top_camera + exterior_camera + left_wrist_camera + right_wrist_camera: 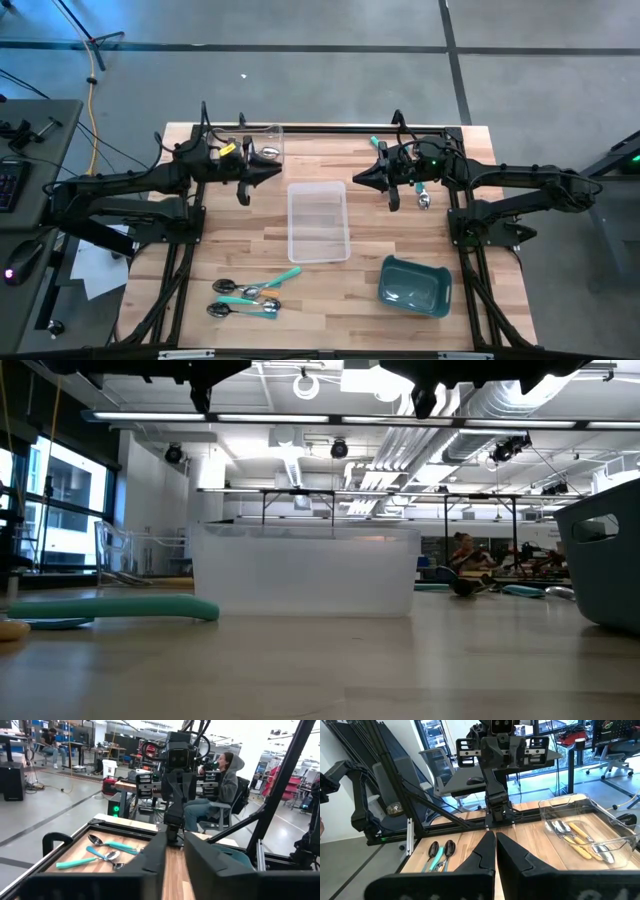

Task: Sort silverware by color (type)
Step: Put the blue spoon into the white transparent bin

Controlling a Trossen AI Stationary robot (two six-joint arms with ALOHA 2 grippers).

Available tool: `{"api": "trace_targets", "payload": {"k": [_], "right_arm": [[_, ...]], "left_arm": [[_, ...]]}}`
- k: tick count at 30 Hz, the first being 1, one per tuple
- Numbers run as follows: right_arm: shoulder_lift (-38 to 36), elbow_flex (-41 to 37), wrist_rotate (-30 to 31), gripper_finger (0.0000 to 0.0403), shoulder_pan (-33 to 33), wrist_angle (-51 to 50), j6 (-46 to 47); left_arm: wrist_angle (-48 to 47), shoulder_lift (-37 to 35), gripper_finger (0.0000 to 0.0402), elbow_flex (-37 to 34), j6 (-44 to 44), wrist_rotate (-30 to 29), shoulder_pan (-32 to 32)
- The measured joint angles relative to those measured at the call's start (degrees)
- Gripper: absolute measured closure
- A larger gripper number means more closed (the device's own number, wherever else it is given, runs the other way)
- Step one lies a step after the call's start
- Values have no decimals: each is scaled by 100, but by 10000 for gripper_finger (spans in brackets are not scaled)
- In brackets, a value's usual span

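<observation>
Both grippers, left (272, 172) and right (358, 181), hovering empty, the right's jaws shut, the left's still slightly open. Teal-handled metal spoons (250, 297) lying at seven o'clock on the wooden worktop (330, 290); best approached low, jaws straddling one slim handle

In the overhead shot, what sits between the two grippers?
In the high view, the left gripper and right gripper face each other across bare wood; the empty clear tray begins just below that line.

A: The high camera looked straight down on the table (330, 275); the low one sat at tabletop level, close to the clear tray (305, 572).

B: Both wrist cameras faced each other, sharing that table.
</observation>
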Motion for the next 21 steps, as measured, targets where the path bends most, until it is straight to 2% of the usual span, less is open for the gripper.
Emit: {"api": "trace_targets", "payload": {"k": [2, 4, 21], "right_arm": [[0, 0, 9, 403, 0, 0, 0], [0, 0, 9, 403, 0, 0, 0], [0, 0, 3, 403, 2, -2, 0]], "left_arm": [[-75, 0, 385, 2, 53, 0, 2], [-164, 0, 396, 2, 89, -2, 7], [-163, 0, 401, 2, 47, 9, 7]]}}
